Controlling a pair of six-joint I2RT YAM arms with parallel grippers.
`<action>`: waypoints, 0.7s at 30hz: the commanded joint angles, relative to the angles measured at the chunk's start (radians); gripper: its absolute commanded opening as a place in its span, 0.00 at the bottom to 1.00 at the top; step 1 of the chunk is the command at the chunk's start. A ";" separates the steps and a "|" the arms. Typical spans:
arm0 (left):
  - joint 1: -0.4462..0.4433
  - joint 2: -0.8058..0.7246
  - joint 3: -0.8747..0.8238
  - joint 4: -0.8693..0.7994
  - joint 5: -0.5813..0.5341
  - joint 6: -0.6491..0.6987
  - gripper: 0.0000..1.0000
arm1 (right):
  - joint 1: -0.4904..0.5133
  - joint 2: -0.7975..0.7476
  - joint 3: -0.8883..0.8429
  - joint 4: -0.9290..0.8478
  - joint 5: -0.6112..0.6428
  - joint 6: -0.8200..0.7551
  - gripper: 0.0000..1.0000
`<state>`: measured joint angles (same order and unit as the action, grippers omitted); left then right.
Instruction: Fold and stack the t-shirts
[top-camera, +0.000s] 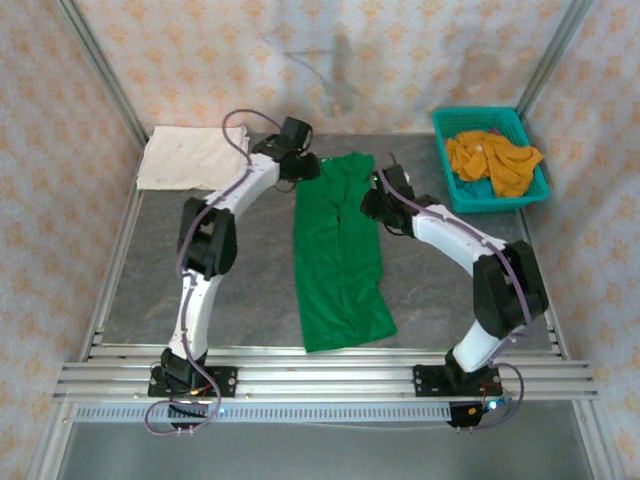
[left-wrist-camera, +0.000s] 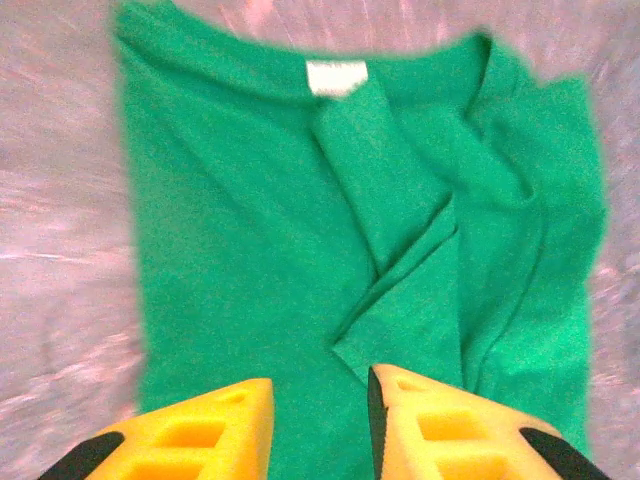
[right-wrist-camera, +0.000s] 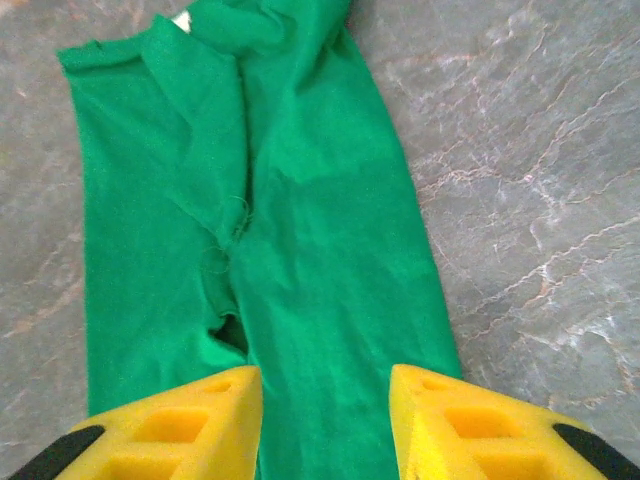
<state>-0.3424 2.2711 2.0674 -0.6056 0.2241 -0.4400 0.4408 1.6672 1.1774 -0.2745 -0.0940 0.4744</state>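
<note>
The left pincer (left-wrist-camera: 320, 388) and the right pincer (right-wrist-camera: 325, 378) each hang with jaws partly apart and empty above the green t-shirt (top-camera: 338, 255), which lies folded into a long strip in the middle of the bench (top-camera: 250, 295), the cream t-shirt (top-camera: 190, 157) at its far-left corner.

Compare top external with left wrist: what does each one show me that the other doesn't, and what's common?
Top external, not left wrist: the cream-white shirt at the far left, the teal basket at the far right holding mustard-orange shirts, and the full length of the green t-shirt, folded into a long strip. Left wrist, not top external: the white neck label, a sleeve folded inward over the chest, and the left gripper with its fingers visibly apart. Both: the green t-shirt lying on the grey table.
</note>
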 joint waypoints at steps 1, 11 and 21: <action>0.010 -0.019 -0.028 0.038 0.005 -0.016 0.32 | -0.011 0.046 0.051 0.030 0.003 -0.011 0.39; -0.059 0.123 0.077 -0.058 0.051 0.009 0.36 | -0.011 0.027 0.040 0.047 0.003 -0.005 0.39; -0.073 0.304 0.282 -0.204 0.036 0.027 0.41 | -0.011 -0.020 0.005 0.042 0.030 -0.017 0.39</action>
<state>-0.4229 2.5557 2.3112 -0.7429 0.2768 -0.4355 0.4347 1.6833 1.1973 -0.2447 -0.0933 0.4706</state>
